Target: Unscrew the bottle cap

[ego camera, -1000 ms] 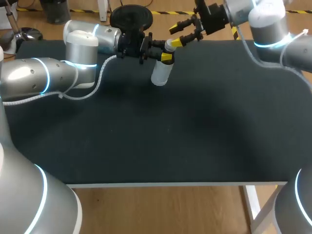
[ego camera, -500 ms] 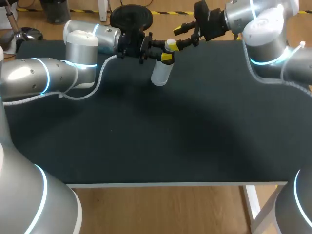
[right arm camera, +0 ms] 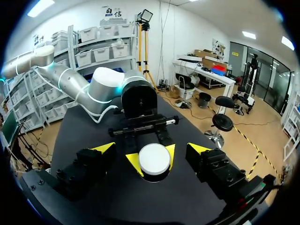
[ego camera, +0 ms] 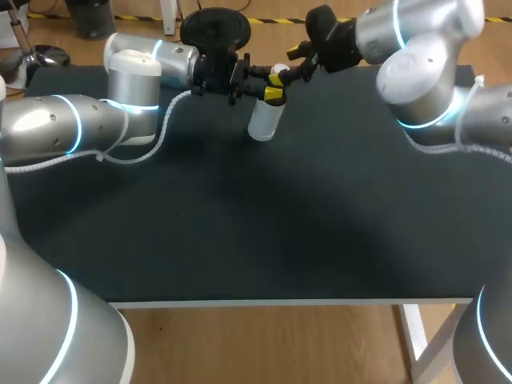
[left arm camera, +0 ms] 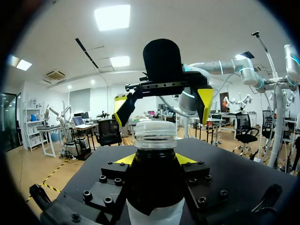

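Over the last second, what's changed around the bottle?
The right gripper swung in from the right toward the cap. Its open fingers now stand either side of the cap without touching it. The left gripper stayed shut on the bottle, which hasn't moved.

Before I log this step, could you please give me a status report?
Left gripper shut on bottle. Right gripper open, fingers straddling cap, no contact. Cap on. Nothing in the way.
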